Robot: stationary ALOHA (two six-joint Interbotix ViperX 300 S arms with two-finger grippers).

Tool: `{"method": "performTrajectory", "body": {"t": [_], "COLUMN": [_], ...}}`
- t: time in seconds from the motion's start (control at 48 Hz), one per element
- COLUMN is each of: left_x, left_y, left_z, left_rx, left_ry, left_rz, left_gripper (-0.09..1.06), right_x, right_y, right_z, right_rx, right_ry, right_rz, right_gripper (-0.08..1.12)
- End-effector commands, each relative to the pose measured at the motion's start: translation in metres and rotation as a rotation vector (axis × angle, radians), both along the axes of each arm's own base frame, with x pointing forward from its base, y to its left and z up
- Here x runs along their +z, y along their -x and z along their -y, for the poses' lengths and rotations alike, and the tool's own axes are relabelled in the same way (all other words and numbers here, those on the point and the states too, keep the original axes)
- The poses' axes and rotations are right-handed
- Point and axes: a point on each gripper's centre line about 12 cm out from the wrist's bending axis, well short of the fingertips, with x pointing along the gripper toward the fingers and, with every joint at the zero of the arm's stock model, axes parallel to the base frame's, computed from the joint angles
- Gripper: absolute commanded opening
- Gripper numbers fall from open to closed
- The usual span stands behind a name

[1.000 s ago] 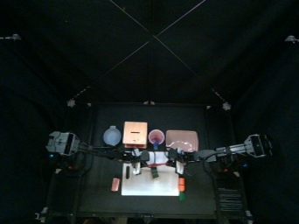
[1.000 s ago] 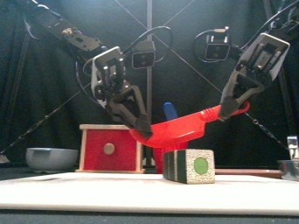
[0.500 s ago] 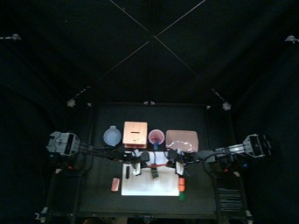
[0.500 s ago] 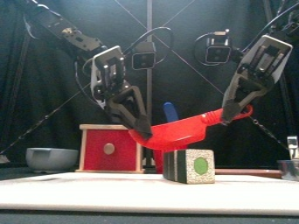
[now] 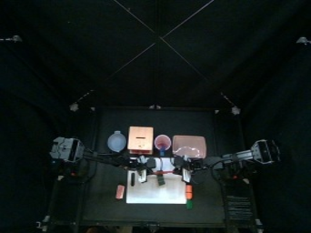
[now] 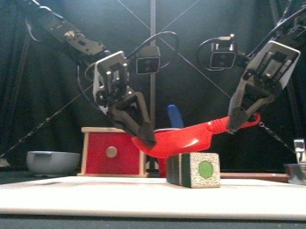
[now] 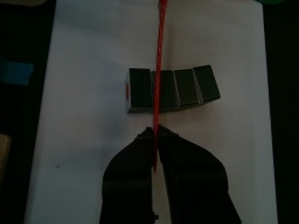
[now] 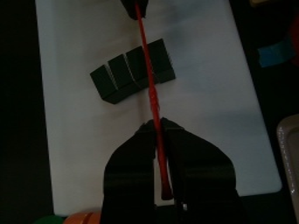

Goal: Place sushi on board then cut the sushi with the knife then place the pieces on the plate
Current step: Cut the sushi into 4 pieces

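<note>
Now | L tool (image 6: 143, 140) + R tool (image 6: 242, 119) clamped on red knife (image 6: 185, 137) ends | knife over sushi roll (image 6: 195, 168) on white board (image 6: 107, 192)

In the left wrist view the red knife (image 7: 160, 52) is only a thin edge-on line. One end is buried between the jaws of the left gripper (image 7: 152, 133), and the other runs off the top of the frame. In the front view the blade sits right at the top of the sushi roll (image 6: 194, 168), and I can't tell whether it touches. It hides the foot of the blue knife (image 6: 174, 114) and the upper right corner of the wooden box (image 6: 110, 152). In the right wrist view, an orange-and-green toy (image 8: 65, 218) is cut off at lower left.
</note>
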Motion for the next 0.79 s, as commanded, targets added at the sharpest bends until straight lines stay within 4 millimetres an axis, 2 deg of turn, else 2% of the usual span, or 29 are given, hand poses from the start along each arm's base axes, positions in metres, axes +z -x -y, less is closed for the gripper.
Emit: {"method": "performTrajectory", "body": {"t": [0.021, 0.375, 0.792], "left_x": [0.005, -0.015, -0.018], "left_y": [-0.005, -0.004, -0.006], "left_z": [-0.001, -0.007, -0.028], "left_rx": [0.006, 0.007, 0.02], "left_ry": [0.005, -0.012, -0.054], "left_rz": [0.013, -0.036, -0.039], "left_gripper": [0.39, 0.39, 0.39], "right_x": [0.0, -0.019, -0.036], "right_y": [0.001, 0.0, -0.003], "right_z": [0.003, 0.005, 0.006], "right_rx": [-0.013, -0.028, -0.045], "right_ry": [-0.002, -0.006, -0.015], "right_rz": [0.0, -0.049, -0.085], "right_gripper": [0.31, 0.31, 0.31]}}
